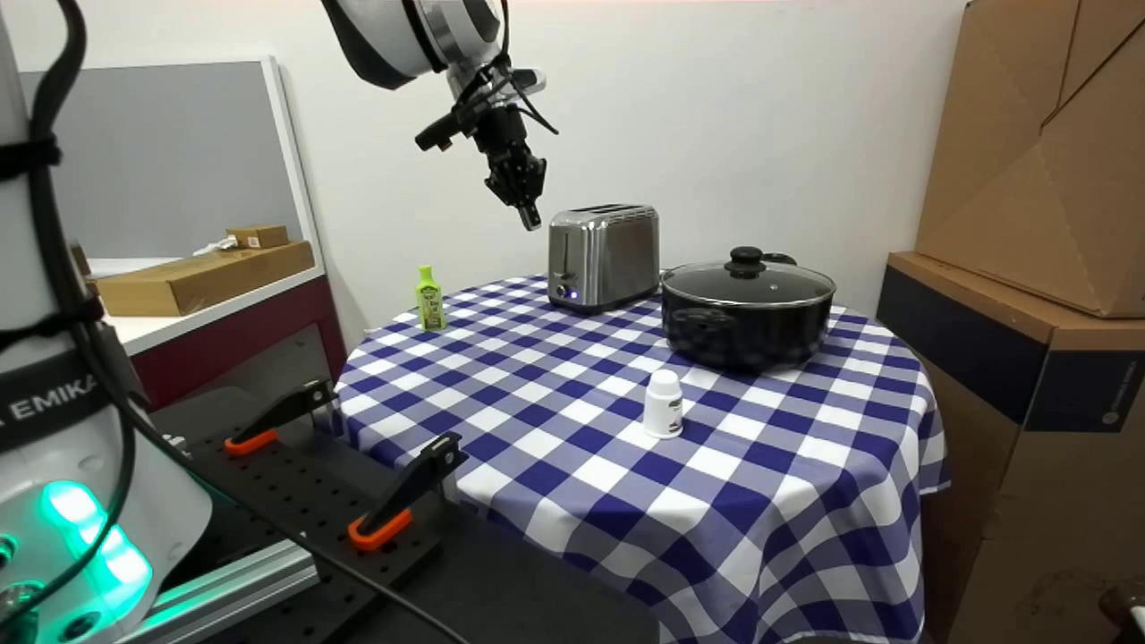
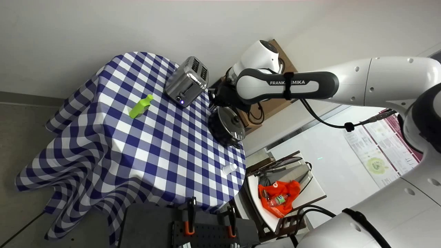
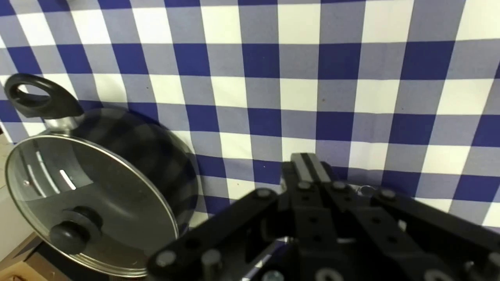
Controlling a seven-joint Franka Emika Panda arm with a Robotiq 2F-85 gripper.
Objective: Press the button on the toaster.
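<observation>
Silver metal marks the toaster (image 1: pixel 617 255), upright on the checked tablecloth (image 1: pixel 528 385) near the black pot (image 1: pixel 751 322). We find the gripper (image 3: pixel 310 167) poised above it all, fingers together, nothing held. We recommend aligning the tips with the lit controls (image 1: pixel 565 292) low on the toaster's end, then pressing gently lest it slide. We judge the black pot may crowd the approach; the green bottle (image 1: pixel 430 302) stands apart.

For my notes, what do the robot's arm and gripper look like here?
The arm is white and rounded, with a dark panel where white "FRANK" and "EMIKA" lettering shows either side of a black strap. Black cables run along it; green lights glow low down. The gripper is black, with pale bolt heads and grey fingertips.
</observation>
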